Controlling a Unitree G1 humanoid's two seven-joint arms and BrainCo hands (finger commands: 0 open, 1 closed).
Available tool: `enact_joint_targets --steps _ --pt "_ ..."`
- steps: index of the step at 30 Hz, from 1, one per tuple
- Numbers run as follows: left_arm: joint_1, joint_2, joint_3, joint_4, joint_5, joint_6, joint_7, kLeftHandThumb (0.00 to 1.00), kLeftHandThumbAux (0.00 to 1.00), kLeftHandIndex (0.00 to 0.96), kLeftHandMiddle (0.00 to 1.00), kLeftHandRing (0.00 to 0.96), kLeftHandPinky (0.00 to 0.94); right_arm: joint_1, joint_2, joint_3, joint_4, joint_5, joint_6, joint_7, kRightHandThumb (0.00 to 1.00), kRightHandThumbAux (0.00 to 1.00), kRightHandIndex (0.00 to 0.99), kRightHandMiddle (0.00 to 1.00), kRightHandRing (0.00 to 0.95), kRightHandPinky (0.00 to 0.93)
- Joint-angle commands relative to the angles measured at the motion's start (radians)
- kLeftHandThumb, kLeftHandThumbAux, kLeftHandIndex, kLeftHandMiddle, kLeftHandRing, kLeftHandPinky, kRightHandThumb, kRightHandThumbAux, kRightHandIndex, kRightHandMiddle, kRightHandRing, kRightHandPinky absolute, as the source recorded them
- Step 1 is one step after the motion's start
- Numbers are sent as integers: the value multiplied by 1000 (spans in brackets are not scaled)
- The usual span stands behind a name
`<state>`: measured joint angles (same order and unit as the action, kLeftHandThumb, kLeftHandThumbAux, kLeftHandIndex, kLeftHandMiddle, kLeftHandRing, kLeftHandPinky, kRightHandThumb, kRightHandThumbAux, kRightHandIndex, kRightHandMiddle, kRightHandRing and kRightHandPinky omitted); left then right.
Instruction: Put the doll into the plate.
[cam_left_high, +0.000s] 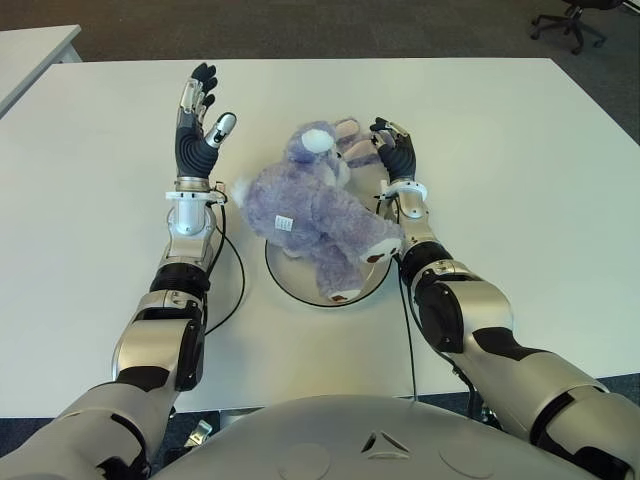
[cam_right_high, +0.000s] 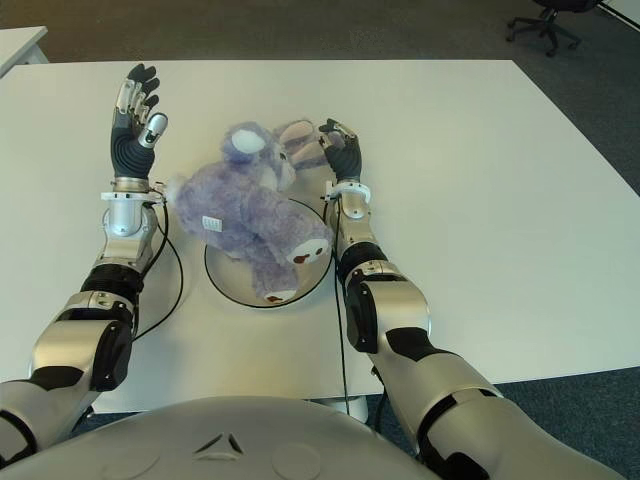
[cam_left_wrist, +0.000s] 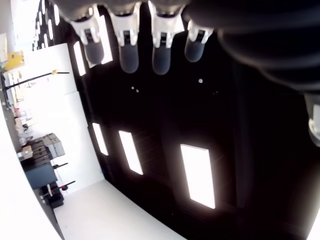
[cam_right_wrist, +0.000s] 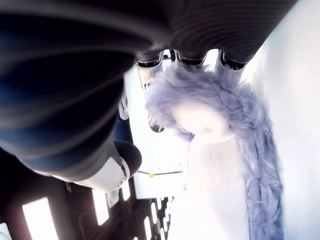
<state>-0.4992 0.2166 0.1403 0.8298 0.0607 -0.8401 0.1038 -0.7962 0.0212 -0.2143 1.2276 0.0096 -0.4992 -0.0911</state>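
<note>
Purple and fluffy, the doll (cam_left_high: 315, 205) lies across the plate (cam_left_high: 283, 272), a white round dish with a dark rim on the white table (cam_left_high: 520, 180). Its body and legs cover most of the plate, with one foot reaching the near rim, while its head and ears hang past the far edge, above the table. A small white tag shows on its side.

My right hand (cam_left_high: 393, 150) is at the far right of the doll, by its long ear (cam_right_wrist: 225, 150). In my right wrist view my fingers (cam_right_wrist: 150, 70) curl over the fur of that ear, but whether they grip it I cannot tell.

My left hand (cam_left_high: 200, 120) is raised to the left of the doll, apart from it, fingers spread and holding nothing.

Thin black cables (cam_left_high: 235, 290) loop over the table beside both forearms. An office chair (cam_left_high: 570, 20) stands on the floor beyond the far right corner, and another white table (cam_left_high: 30, 55) shows at the far left.
</note>
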Motion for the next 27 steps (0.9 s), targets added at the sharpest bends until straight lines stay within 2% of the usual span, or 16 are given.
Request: enact_joint_targets --steps 1,15,27 --pt "1 -1 -8 31 -3 27 -20 0 404 0 109 99 101 92 9 -9 66 11 38 1 683 733 398 168 166 226" --pt "-26 -6 5 120 -31 14 -49 0 471 0 89 87 101 91 12 -15 64 14 34 5 685 733 398 171 169 229" --pt "-58 -14 20 226 -61 45 -63 0 488 4 108 98 100 92 12 -20 63 17 32 11 684 734 398 165 166 232"
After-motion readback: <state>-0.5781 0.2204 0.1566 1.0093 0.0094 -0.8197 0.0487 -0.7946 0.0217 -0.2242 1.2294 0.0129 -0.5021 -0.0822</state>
